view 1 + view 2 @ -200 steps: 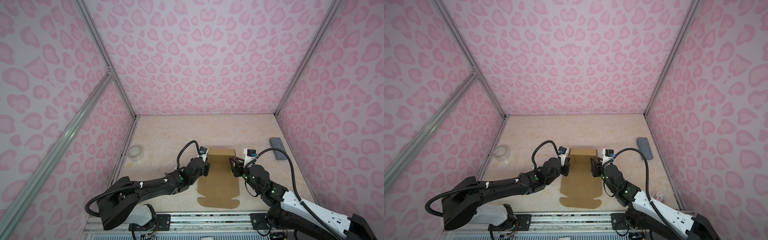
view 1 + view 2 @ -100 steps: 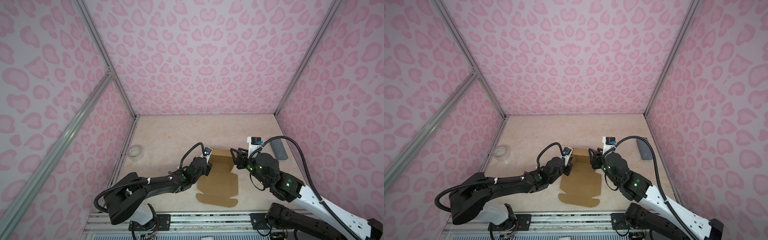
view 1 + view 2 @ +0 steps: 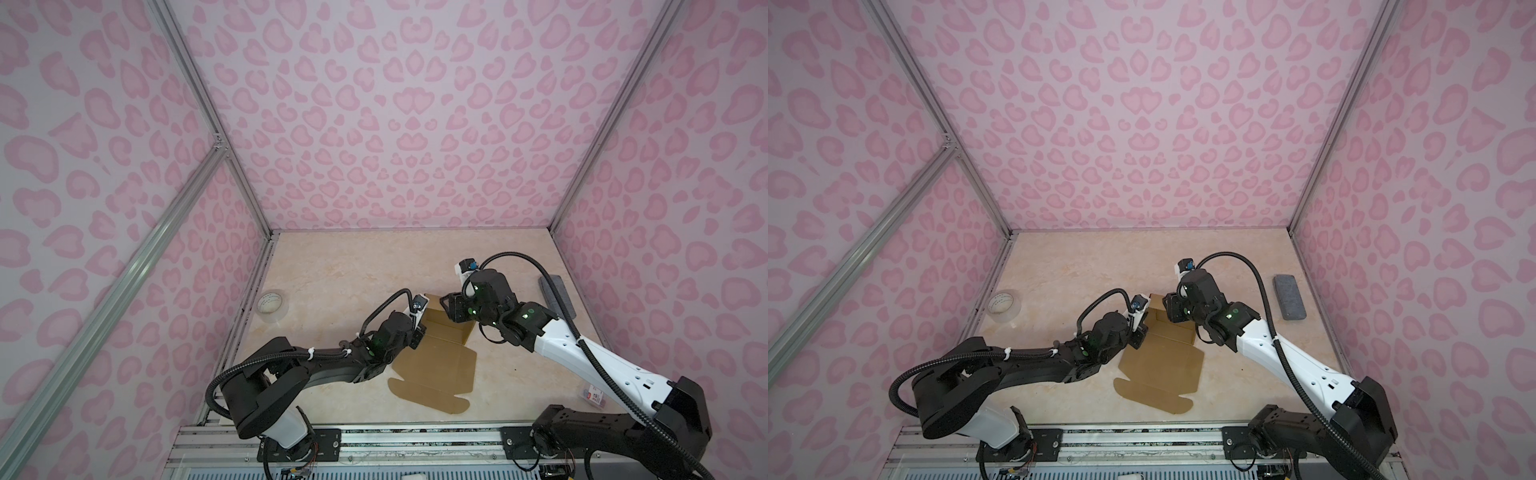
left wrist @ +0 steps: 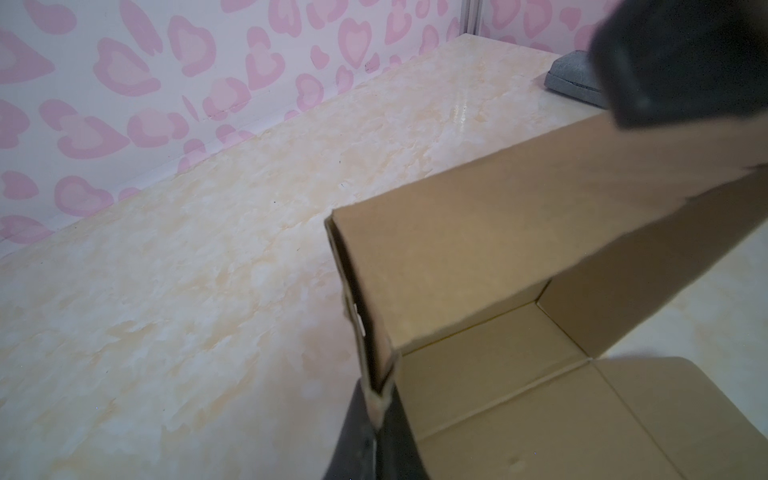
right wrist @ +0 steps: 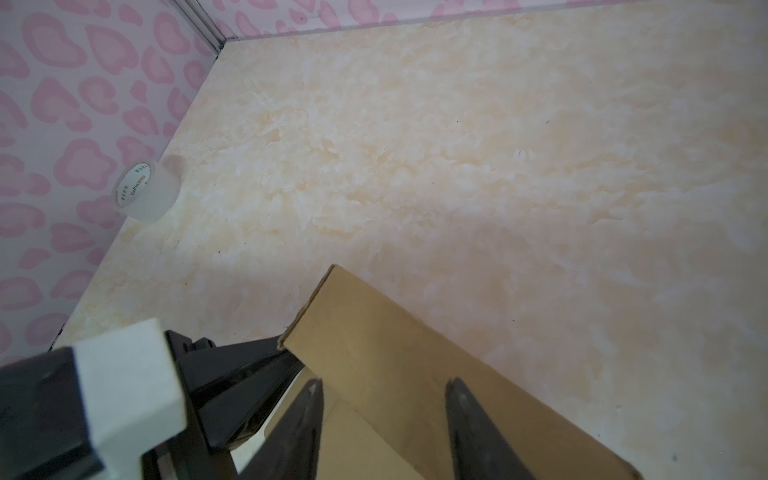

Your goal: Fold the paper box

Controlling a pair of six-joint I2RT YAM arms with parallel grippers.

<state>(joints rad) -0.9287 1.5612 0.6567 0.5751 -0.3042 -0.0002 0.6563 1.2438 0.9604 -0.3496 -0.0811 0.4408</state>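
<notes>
Closest in, flat on the table (image 3: 353, 270): rounded lid flap of the paper box (image 3: 436, 365), long axis running left to right across the table, slightly skewed. Further up, pinched tight on the doubled left side wall and holding it upright: left gripper (image 4: 376, 399). Just beyond, poised over the right end of the raised far wall, jaws apart, nothing gripped: right gripper (image 5: 382, 386), the nearer of the two to that wall. Likely calls for a push down and inward from there, wall right under the fingers. Well off to either side, tape roll (image 3: 272, 306) and grey block (image 3: 557, 296), out of play.
</notes>
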